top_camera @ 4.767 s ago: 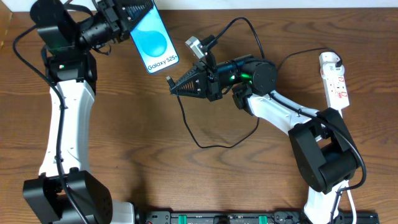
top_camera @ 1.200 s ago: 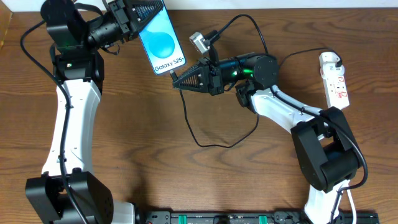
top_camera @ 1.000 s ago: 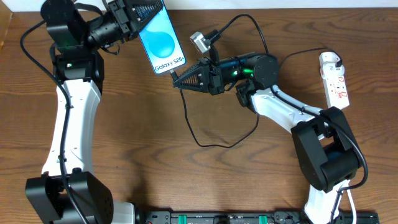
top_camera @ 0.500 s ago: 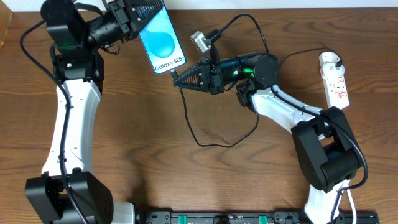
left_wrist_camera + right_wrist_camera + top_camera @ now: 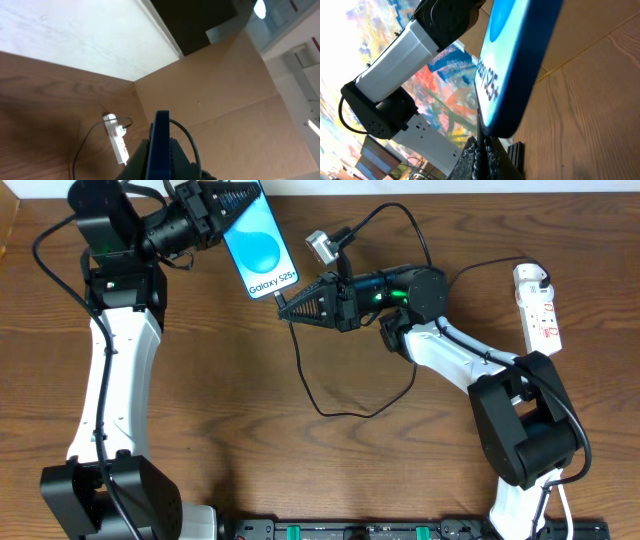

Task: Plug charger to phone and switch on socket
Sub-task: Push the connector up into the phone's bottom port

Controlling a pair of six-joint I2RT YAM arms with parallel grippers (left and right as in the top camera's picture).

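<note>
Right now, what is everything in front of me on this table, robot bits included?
phone: one, cyan-blue screen with black edges, held up at the far left of the table.
charger: one, thin black cable, looping across mid-table from the right gripper.
socket: one, white strip with red marks, at the far right edge.
table: one, brown wood, under everything.
left gripper: one, black, shut on the phone's upper end.
right gripper: one, black, shut on the charger's plug end, right at the phone's lower edge.
left arm: one, white and black, left side.
right arm: one, white and black, right side.
</note>
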